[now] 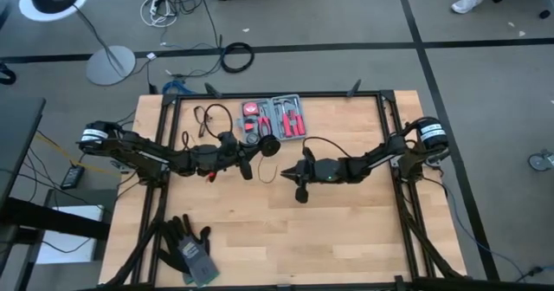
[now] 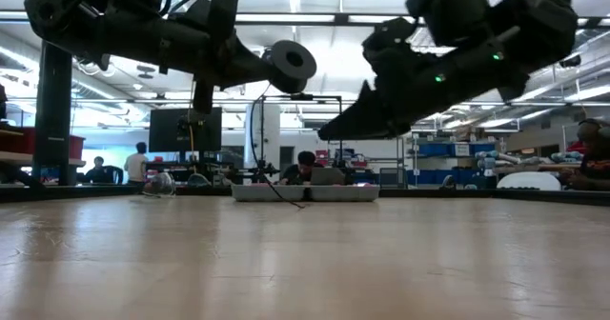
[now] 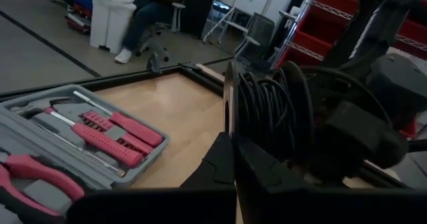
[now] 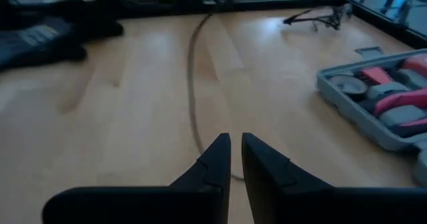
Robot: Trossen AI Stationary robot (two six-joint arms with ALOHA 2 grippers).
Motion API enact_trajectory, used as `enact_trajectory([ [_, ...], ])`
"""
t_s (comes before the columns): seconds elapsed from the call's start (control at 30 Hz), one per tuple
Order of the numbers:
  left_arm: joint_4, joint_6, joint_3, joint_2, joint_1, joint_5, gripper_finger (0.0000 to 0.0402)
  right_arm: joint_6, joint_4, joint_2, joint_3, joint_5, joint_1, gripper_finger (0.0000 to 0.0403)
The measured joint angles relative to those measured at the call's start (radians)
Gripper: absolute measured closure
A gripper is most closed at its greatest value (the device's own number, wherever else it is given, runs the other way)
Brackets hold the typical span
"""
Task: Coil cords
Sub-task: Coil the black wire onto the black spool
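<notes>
Left pincer [image 1: 260, 147], at frame centre, is pinching the wire-wound round black disc [image 1: 268, 145]; right pincer [image 1: 288, 173], nearly pressed together, is hovering lower right, thin black wire [image 4: 193, 91] trailing beneath.

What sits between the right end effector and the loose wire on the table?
Nothing visible. In the right wrist view the wire runs across bare wood straight ahead of the right end effector; the tool kit lies off to one side, the gloves to the other.

Robotics lab: wooden bench [image 1: 286, 230] on a grey floor [image 1: 485, 83] strewn with cables, monitor [image 2: 184, 130], blue shelving [image 2: 448, 158] and seated people [image 2: 305, 168] at 12 o'clock.
</notes>
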Motion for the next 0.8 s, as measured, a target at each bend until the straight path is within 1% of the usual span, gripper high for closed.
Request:
enact_trajectory([
  [0.1,0.001,0.0,0.0,0.0,0.0,0.007,0.0401,-0.009,-0.04,0.0,0.02,0.0,-0.019,0.0359],
  [0.2,0.003,0.0,0.0,0.0,0.0,0.018,0.0401,-0.008,-0.021,0.03,0.036,-0.027,-0.034,0.0343],
  [0.33,0.003,0.0,0.0,0.0,0.0,0.018,0.0401,0.007,0.01,0.142,0.088,-0.086,-0.038,0.0312],
  [0.53,0.004,0.021,0.0,0.0,0.0,0.019,0.0401,0.0,0.043,0.276,0.203,-0.088,-0.034,0.0271],
  [0.67,0.0,0.023,0.001,0.0,0.0,0.021,0.0401,0.0,0.045,0.326,0.256,-0.096,-0.033,0.0259],
  [0.8,-0.005,0.023,0.0,0.0,0.0,0.03,0.0401,0.01,0.032,0.341,0.268,-0.105,-0.03,0.0259],
])
